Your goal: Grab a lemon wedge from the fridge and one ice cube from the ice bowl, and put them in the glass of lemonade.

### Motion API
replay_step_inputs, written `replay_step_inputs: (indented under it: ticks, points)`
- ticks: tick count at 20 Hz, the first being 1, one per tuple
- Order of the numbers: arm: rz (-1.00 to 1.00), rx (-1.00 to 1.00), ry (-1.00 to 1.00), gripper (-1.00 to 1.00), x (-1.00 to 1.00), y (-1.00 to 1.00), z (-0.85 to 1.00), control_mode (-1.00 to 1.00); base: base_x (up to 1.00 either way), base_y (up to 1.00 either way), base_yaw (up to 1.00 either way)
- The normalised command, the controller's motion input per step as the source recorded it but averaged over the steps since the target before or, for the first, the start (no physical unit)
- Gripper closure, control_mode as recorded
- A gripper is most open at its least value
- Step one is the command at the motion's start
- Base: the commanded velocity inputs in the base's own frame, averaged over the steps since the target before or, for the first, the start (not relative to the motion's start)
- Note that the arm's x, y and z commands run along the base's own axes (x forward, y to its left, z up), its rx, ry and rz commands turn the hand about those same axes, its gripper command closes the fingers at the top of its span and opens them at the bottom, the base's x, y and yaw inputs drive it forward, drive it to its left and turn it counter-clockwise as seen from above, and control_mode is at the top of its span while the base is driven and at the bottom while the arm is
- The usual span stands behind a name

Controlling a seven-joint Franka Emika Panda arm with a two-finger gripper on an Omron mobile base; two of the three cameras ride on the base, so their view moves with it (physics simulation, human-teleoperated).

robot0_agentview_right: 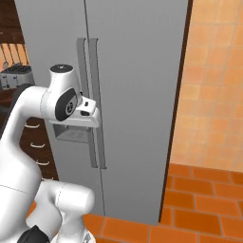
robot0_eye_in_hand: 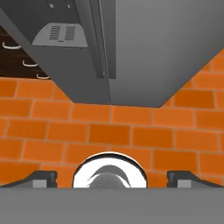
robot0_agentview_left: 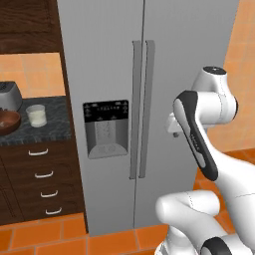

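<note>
The arm rises folded in front of the fridge [robot0_agentview_left: 149,99], its elbow bent high and its wrist turned so the hand points down at the orange tile floor [robot0_eye_in_hand: 131,131]. The gripper [robot0_eye_in_hand: 112,179] hangs open, its two dark fingertips [robot0_eye_in_hand: 41,178] set wide apart at the lower edge of the hand view, with my own round white base seen between them. In the right base view the hand sits just in front of the two long door handles [robot0_agentview_right: 92,104], beside the dispenser recess [robot0_agentview_left: 105,128]; whether it touches the door I cannot tell.

Both fridge doors are shut.

On the dark counter [robot0_agentview_left: 50,130] left of the fridge, the glass [robot0_agentview_left: 36,115] stands upright about midway between the counter's front and back, filled most of the way with pale whitish liquid. The bowl [robot0_agentview_left: 8,122] sits just beside it toward the counter's left end, cut off by the picture's edge; what it holds is too dim to make out. A toaster [robot0_agentview_left: 9,95] stands behind the bowl. Drawers [robot0_agentview_left: 45,174] with pale handles run below the counter's front edge.
</note>
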Motion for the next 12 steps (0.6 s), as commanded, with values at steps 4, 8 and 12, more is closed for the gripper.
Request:
replay_step_inputs:
  ticks: [4,8,12]
  points:
    - [0.0,0.0,0.0,-1.0,0.0,0.0,0.0,1.0,-0.62,0.1,0.0]
    - [0.0,0.0,0.0,-1.0,0.0,0.0,0.0,1.0,-0.52,0.0,0.0]
    - [0.0,0.0,-0.45,-1.0,-0.58,0.05,0.77,-1.0,0.0,0.0,0.0]
